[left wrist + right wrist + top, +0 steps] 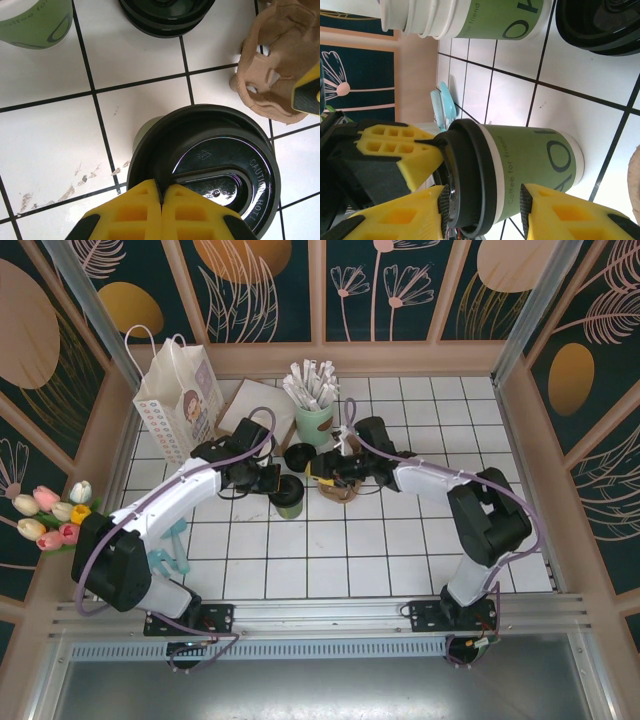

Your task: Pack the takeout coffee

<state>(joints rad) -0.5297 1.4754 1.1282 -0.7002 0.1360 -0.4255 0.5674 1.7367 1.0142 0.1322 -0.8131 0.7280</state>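
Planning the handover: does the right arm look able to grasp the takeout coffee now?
Probably yes: the right gripper is open with the takeout coffee framed between its fingers. The shut left gripper at the lid crowds the top, though.

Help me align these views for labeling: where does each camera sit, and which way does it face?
Top external: above, behind the bases, looking down at the tiled table; left arm, right arm show.
Left wrist: looking down onto the takeout coffee; left end effector shows.
Right wrist: low, rolled sideways, facing the takeout coffee's side; right end effector shows.
Shared: all see the takeout coffee.
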